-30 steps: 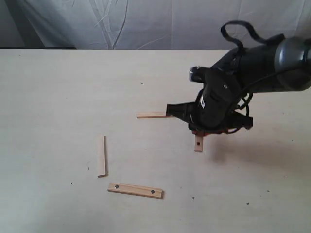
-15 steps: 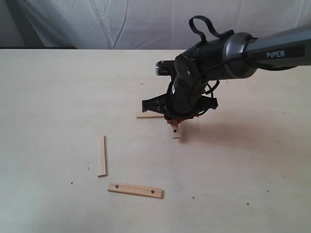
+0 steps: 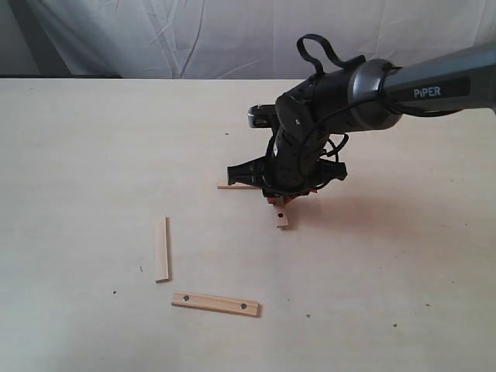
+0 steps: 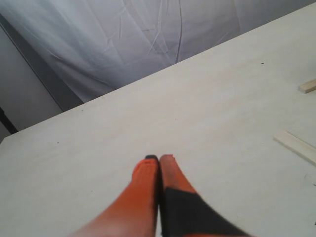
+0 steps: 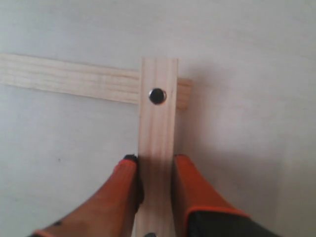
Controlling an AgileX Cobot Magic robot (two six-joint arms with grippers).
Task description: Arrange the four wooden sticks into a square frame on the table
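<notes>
Right gripper (image 5: 155,165) pinches the wide, holed light-tan wood strip (image 5: 158,128) over the thin plain strip's (image 5: 69,79) right end, moved down and sideways since before; open cream wood-grain table (image 3: 93,155) around. Left gripper (image 4: 159,160) pressed together.

A wide stick (image 5: 157,133) of light-tan wood, with a dark hole near its end, is clamped in the right gripper (image 5: 155,165). Its holed end crosses a thin plain stick (image 5: 69,79) at a right angle, near that stick's end. Well apart on the pale table (image 3: 93,155), a second thin stick (image 3: 161,249) and a second wide stick (image 3: 215,303), holed at both ends, lie flat. Their near ends are close but not touching, and they lie roughly square to each other.
</notes>
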